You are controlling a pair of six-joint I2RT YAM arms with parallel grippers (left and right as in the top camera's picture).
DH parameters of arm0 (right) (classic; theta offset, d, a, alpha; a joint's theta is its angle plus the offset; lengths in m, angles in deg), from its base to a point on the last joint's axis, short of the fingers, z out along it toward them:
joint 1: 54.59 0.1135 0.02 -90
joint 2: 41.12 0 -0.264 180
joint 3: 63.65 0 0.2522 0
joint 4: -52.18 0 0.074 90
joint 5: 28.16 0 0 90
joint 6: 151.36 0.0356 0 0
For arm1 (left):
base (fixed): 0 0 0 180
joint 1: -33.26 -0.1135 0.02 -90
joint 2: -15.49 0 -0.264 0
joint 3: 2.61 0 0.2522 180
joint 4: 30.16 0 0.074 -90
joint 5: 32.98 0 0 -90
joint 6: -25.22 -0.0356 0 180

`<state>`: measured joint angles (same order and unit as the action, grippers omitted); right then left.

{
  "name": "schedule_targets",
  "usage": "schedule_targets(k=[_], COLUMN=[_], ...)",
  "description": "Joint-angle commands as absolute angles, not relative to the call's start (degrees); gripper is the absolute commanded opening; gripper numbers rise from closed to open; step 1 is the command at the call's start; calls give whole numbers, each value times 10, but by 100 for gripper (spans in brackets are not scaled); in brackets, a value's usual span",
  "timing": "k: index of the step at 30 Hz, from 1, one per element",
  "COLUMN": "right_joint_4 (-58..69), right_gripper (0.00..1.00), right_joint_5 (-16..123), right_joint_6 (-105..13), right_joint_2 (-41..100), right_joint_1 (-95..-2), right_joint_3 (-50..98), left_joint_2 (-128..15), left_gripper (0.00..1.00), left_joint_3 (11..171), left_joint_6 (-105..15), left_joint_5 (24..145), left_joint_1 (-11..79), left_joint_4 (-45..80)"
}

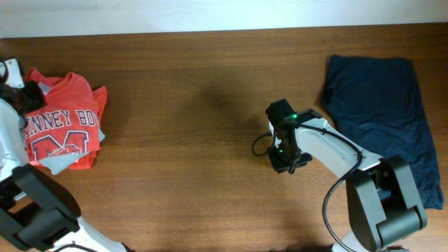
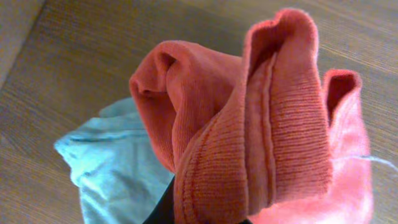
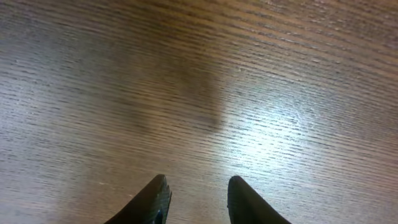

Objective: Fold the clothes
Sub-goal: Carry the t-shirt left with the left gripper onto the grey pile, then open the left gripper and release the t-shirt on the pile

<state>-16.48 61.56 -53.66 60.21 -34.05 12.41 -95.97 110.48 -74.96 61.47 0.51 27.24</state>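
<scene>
Table [image 1: 189, 105]: brown wood-grain top.
Left edge: crumpled red-orange T-shirt [image 1: 63, 126] (white block lettering facing up), with pale grey-blue cloth [image 1: 54, 164] showing beneath it.
Right side: navy garment [image 1: 381, 98], spread flat.

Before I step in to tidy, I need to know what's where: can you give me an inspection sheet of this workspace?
Surface: wooden table, no damage seen.
Job's things: red-orange T-shirt crumpled at left; navy garment spread flat at right.
Clutter: pale grey-blue cloth under the T-shirt.
Grippers: left fingers shut on a bunched T-shirt fold; right fingers open over bare wood, empty.
Cables: black cable looped at the right wrist.
Surroundings: pale strip beyond the table's far edge.
</scene>
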Motion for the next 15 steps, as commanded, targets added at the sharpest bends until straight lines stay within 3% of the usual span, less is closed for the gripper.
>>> schedule_targets(k=[1, 3, 8, 10, 12, 15], right_joint_4=[-165, -165, -165, -165, -165, -165], right_gripper=[37, 36, 36, 36, 37, 36], right_joint_5=[610, 610, 610, 610, 608, 608], right_joint_6=[-534, -534, -534, -534, -534, -534], right_joint_2=[601, 601, 601, 601, 601, 601], right_joint_1=[-345, -345, -345, -345, -345, -345], right_joint_3=[134, 134, 134, 134, 134, 134], left_joint_2=[-974, -974, -974, -974, -974, -974], left_gripper=[5, 6, 25, 50, 63, 70], left_joint_3=[1111, 1111, 1111, 1111, 1111, 1111], left_joint_6=[-745, -745, -745, -742, -685, -641], left_joint_5=[610, 610, 610, 610, 595, 594], left_joint_1=[-14, -21, -41, -49, -60, -77], left_joint_4=[260, 257, 247, 248, 252, 258])
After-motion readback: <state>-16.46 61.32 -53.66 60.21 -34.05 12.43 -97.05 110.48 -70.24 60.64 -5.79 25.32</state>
